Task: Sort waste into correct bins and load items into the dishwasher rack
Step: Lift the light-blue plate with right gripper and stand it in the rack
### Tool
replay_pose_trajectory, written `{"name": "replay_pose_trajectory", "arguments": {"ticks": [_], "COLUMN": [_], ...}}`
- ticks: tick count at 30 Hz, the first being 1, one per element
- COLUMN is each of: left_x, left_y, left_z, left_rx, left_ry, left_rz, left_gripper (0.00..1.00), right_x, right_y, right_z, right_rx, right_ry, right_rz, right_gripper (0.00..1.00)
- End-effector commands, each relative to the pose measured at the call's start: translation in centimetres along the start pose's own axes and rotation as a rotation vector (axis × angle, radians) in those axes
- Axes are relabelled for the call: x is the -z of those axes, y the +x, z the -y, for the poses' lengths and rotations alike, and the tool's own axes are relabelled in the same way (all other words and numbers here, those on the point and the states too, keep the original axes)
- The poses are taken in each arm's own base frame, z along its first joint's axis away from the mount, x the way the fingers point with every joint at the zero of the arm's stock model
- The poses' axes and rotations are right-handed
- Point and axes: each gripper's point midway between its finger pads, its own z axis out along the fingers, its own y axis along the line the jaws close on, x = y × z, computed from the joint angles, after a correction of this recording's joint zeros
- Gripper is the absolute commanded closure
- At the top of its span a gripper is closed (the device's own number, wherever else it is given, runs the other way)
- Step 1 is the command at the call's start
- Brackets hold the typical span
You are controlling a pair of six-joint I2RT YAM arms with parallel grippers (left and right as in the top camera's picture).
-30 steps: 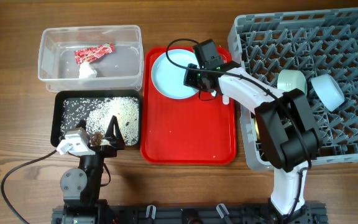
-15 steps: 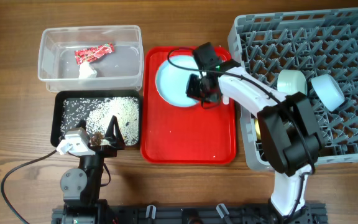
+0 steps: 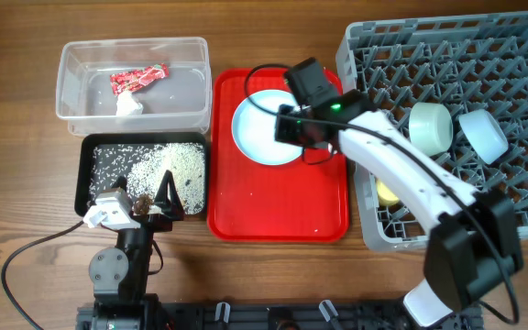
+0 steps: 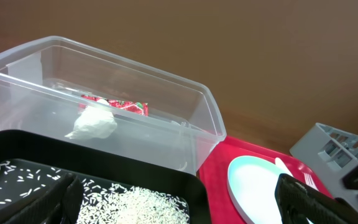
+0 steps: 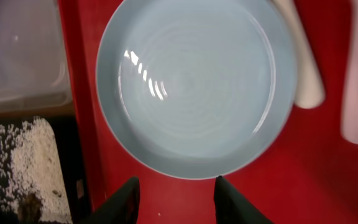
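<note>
Movement over the last second is the main news: the pale blue plate [image 3: 266, 128] sat hard in the far left corner of the red tray [image 3: 278, 206] and now lies a little nearer the tray's middle, drawn there by the right claw [image 5: 176, 200], while that arm's elbow has swung out over the near edge of the dishwasher rack [image 3: 511, 197]. We read this as the plate being freed from the tray wall so that its rim can be gripped; it still has to go into the rack, where the mint green bowl [image 3: 431, 126], the small pale blue bowl [image 3: 482, 133] and the yellow cup [image 3: 388, 192] already sit. From the right wrist view, the claw's jaws stand partly apart, a shade wider than a moment ago, with bare red tray between them and the plate's rim just beyond the fingertips [image 5: 127, 202]; we see nothing held. Two white utensil handles [image 5: 307, 71] lie beside the plate on the tray. The left claw [image 3: 143, 200] hangs wide and empty over the black tray [image 3: 85, 179] of rice [image 3: 168, 165], and the red wrapper [image 3: 138, 78] and tissue [image 3: 129, 105] rest in the clear tub [image 3: 70, 110].
</note>
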Motion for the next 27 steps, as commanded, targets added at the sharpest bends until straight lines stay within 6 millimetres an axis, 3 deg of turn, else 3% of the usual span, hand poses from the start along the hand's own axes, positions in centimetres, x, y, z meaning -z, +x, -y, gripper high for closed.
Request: {"name": "replay_pose_trajectory", "arguments": {"ticks": [1, 3, 6, 9, 16, 19, 20, 21, 22, 27], "left_x": [0.0, 0.0, 0.0, 0.0, 0.0, 0.0, 0.0, 0.0, 0.0, 0.0], "left_y": [0.2, 0.2, 0.2, 0.2, 0.2, 0.2, 0.2, 0.2, 0.2, 0.2], "left_z": [-0.1, -0.1, -0.1, -0.1, -0.1, -0.1, -0.1, -0.1, -0.1, -0.1], "left_rx": [-0.001, -0.001, -0.001, -0.001, -0.001, -0.001, -0.001, -0.001, -0.001, -0.001], "left_ry": [-0.003, -0.003, -0.003, -0.003, -0.003, -0.003, -0.003, -0.003, -0.003, -0.003], "left_rz": [-0.009, -0.009, -0.009, -0.009, -0.009, -0.009, -0.009, -0.009, -0.009, -0.009], "left_gripper": [0.00, 0.00, 0.00, 0.00, 0.00, 0.00, 0.00, 0.00, 0.00, 0.00], "right_x": [-0.9, -2.3, -4.0, -5.6, -8.6, -9.4, -9.7, -9.7, -9.5, -7.9], "right_y": [-0.3, 0.8, 2.5, 3.5, 4.6, 4.8, 5.0, 5.2, 5.4, 4.5], "right_z": [3.5, 4.9, 6.5, 7.5, 6.3, 6.5, 6.7, 6.8, 7.1, 6.2], "right_rx": [-0.120, -0.138, -0.199, -0.254, -0.278, -0.281, -0.283, -0.284, -0.282, -0.266], "right_ry": [0.116, 0.159, 0.207, 0.243, 0.170, 0.179, 0.187, 0.194, 0.209, 0.177], "right_rz": [0.012, -0.024, -0.077, -0.105, -0.180, -0.183, -0.192, -0.199, -0.202, -0.168], "right_gripper": [0.59, 0.59, 0.49, 0.48, 0.54, 0.67, 0.75, 0.90, 0.96, 0.96]}}
